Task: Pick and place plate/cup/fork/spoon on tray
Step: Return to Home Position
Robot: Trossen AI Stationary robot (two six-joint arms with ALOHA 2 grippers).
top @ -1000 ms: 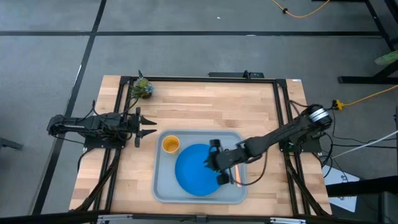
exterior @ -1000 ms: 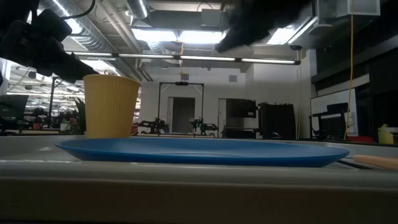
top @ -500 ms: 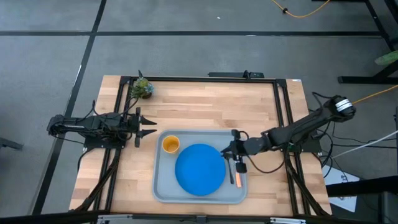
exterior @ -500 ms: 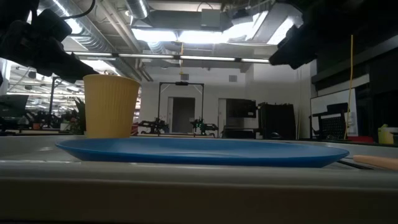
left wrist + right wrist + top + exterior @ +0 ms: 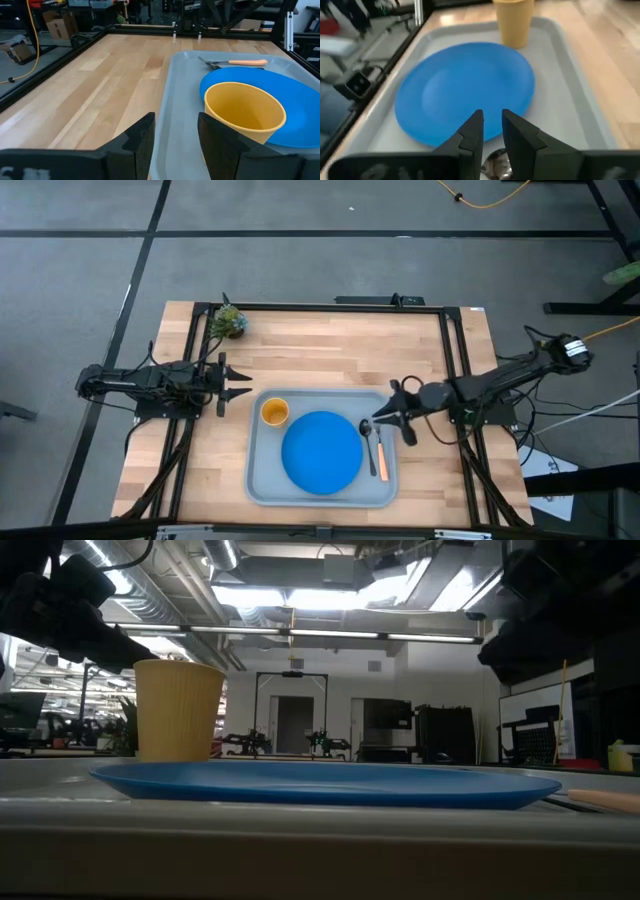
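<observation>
I see my right hand (image 5: 384, 418) over the right edge of the tray (image 5: 254, 472), close to the spoon's bowl as seen from overhead. In its wrist view the two fingers (image 5: 472, 134) stand nearly together, with only a narrow gap between them and nothing in it. The low view shows that arm raised well above the plate.

The tray sits on the wooden desk (image 5: 330, 350), and all four pieces lie on it. The blue plate (image 5: 321, 451) lies flat in the middle. The yellow cup (image 5: 274, 413) stands upright just beside the plate, in the tray's left corner nearer my left arm. The dark spoon (image 5: 368, 442) lies close along the plate's right side. The fork (image 5: 381, 457), with its tan handle, lies just right of the spoon and roughly parallel to it.

My left hand (image 5: 244, 385) waits over bare desk just left of the tray, pointing past the cup, fingers apart and empty.
</observation>
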